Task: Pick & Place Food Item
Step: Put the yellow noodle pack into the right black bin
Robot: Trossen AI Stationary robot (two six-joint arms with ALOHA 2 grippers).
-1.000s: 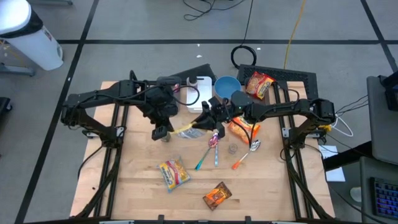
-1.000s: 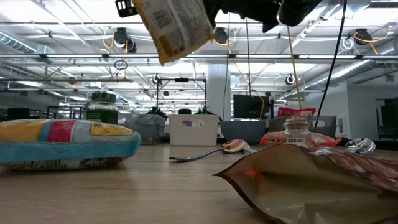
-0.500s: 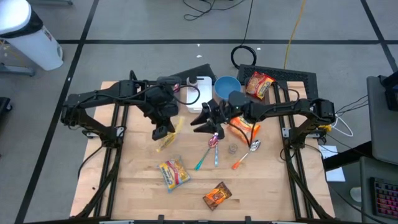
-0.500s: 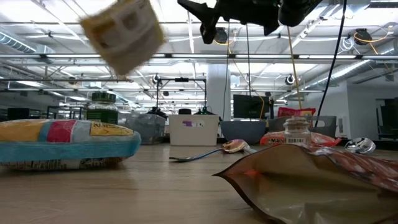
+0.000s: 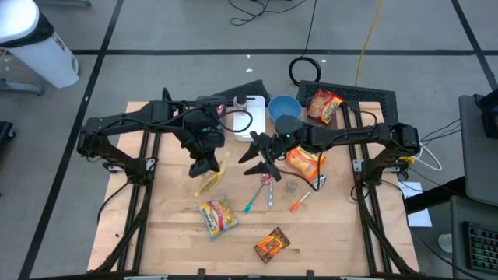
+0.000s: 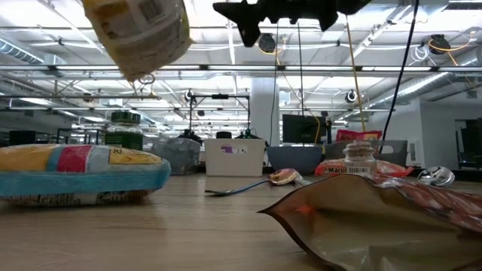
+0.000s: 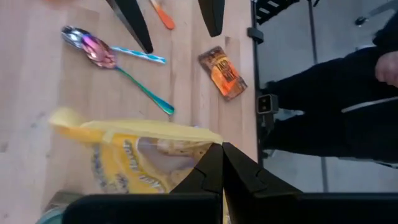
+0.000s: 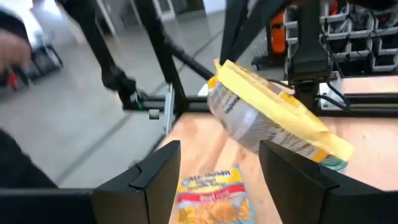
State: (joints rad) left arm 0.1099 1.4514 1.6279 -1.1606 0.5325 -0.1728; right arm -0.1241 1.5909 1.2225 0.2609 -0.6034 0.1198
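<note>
The left gripper [image 5: 204, 166] is pinched shut on the top edge of a yellow snack bag [image 5: 210, 180], which hangs from it above the wooden table [image 5: 171, 233], well off the surface in the low view. The right gripper [image 5: 261, 152] hovers just beside it over the middle of the table, its fingers spread apart and empty, as its wrist view shows, with the bag ahead of them. The hold looks thin: only a corner of crinkled film sits between the left fingertips, so the bag could slip out or swing as the arm travels. A drop here could land it on the colourful spoons [image 5: 267, 182] or the other yellow food packet [image 5: 217, 217] below. The open right fingers stand close enough to snag the hanging bag.
</note>
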